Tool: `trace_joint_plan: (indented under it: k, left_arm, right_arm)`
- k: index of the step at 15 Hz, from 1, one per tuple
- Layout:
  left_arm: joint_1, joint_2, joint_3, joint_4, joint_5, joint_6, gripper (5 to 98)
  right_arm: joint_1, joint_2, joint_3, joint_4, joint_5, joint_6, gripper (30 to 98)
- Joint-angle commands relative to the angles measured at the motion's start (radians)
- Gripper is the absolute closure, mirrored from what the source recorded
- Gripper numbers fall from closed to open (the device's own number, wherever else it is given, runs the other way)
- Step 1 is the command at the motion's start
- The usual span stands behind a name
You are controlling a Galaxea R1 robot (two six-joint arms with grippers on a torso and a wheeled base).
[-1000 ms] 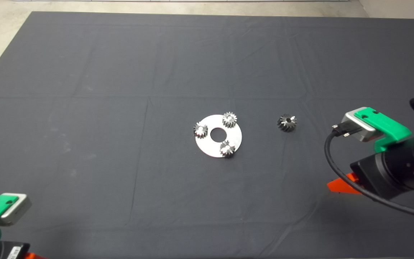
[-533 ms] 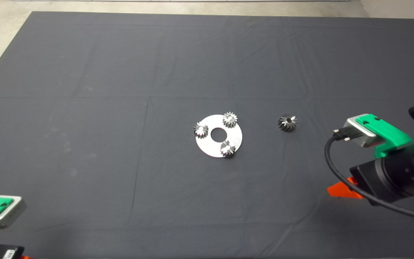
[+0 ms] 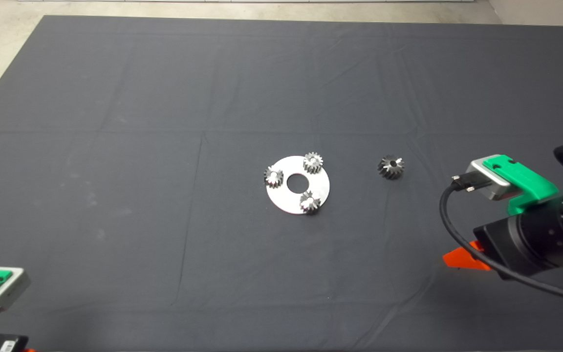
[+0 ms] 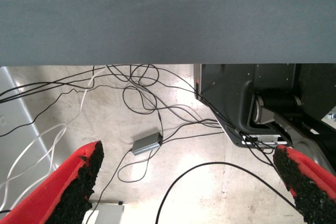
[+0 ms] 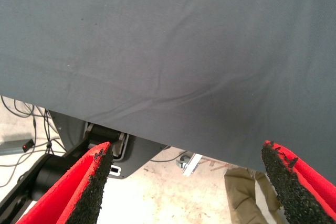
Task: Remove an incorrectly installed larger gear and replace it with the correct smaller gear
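Note:
The larger gear (image 3: 390, 167), dark steel with slanted teeth, lies alone on the mat to the right of a round silver plate (image 3: 286, 200). Three small spur gears (image 3: 313, 162) (image 3: 273, 176) (image 3: 309, 202) sit on the plate around its centre hole; I cannot tell which is the smaller gear. My right gripper (image 5: 187, 150) is open and empty near the mat's front right, well to the right of the larger gear; one red finger (image 3: 460, 258) shows in the head view. My left gripper (image 4: 187, 153) is open and empty at the front left corner.
The dark mat (image 3: 164, 98) covers the table, with pale floor beyond its far edge. Past the front edge the left wrist view shows cables (image 4: 142, 103) and a black robot base (image 4: 236, 98). A person's leg (image 5: 247, 192) shows in the right wrist view.
My left gripper has drawn back toward the lower left corner. My right arm has moved slightly back and toward the front. The gears and plate have not moved.

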Motion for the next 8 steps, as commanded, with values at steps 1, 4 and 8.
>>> trace_joint_plan:
  k: [1, 4, 8]
  left_arm:
    - [-0.008, -0.003, 0.017, -0.013, 0.008, -0.001, 19.7]
    - [-0.008, -0.004, 0.017, -0.013, 0.011, -0.001, 19.7]
    - [-0.008, 0.002, 0.017, -0.013, 0.011, -0.003, 19.7]
  right_arm:
    - [0.015, 0.021, 0.004, 0.022, -0.083, 0.014, 54.1]
    - [0.015, 0.024, 0.000, 0.020, -0.082, 0.014, 54.1]
    - [0.015, 0.024, 0.002, 0.022, -0.083, 0.014, 54.1]
